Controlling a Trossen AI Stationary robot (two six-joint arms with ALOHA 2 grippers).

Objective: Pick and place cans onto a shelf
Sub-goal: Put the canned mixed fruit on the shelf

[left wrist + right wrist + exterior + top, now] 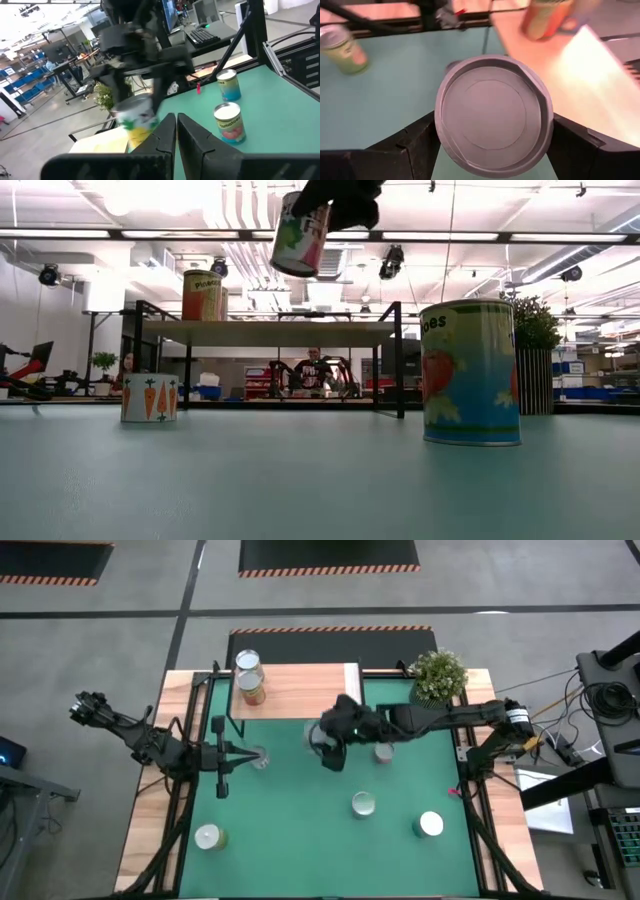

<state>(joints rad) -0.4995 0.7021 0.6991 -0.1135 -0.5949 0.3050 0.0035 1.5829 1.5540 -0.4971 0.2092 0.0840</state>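
The right tool [322, 747] grips a small round tin with a silvery lid [493, 115] between its 2 dark fingers [415, 142], which press against opposite sides of it. In the low view this held tin [301, 233], with a white, red and green label, hangs tilted in the air above the green-matted surface [300, 830], just beside the light wooden shelf on thin black legs [300, 690]. 2 tins stand on the shelf at its left end: 1 silver-topped [247, 663] and 1 with an orange label [252, 690]. 5 more tins stand on the green mat: a teal-labelled one [363, 804], a white-topped one [430, 824], a yellow-sided one [208, 837], a grey-topped one [383, 751] and one with carrots on it. The left tool [222, 757] rests closed, holding nothing, at the mat's left edge.
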